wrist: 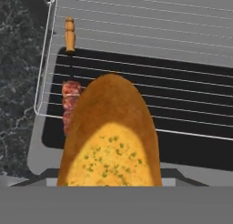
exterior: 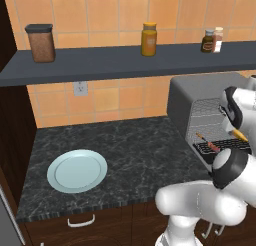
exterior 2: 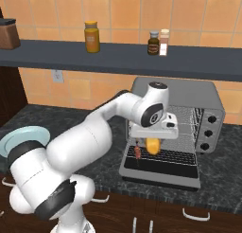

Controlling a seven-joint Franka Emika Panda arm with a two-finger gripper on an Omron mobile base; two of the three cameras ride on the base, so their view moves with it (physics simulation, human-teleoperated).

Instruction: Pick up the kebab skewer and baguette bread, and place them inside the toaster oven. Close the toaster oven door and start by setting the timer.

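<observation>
We see the baguette bread [wrist: 111,136], a small golden-orange loaf with a herb-flecked cut face and a tapered brown end, hanging just over the pulled-out wire rack [wrist: 136,82] of the toaster oven [exterior 2: 189,97], a boxy grey metal unit at the right end of the bench [exterior: 125,150]. The claw [exterior 2: 152,138] is closed on the loaf, gripping it from above in the right base view; its tips are hidden behind the bread in the hand view. We judge the loaf is held end-down like this so it can be lowered onto the rack without touching the oven's frame.

Beside it, toward the rack's edge, lies the kebab skewer [wrist: 69,82], a thin stick with a tan handle end and reddish-brown meat chunks, already on the wires. It sits to one side, which leaves bare rack for the bread.

The toaster oven door [exterior 2: 160,173], a dark glass panel in a grey frame, lies dropped flat and open, so closing it and setting the timer remain.

Farther out, a pale blue round plate [exterior: 77,171] rests bare on the dark marbled bench. Above, a dark shelf [exterior: 125,62] carries a brown canister [exterior: 40,42], a yellow jar [exterior: 149,39] and two small bottles [exterior: 212,40]; we can read no writing on any label.
</observation>
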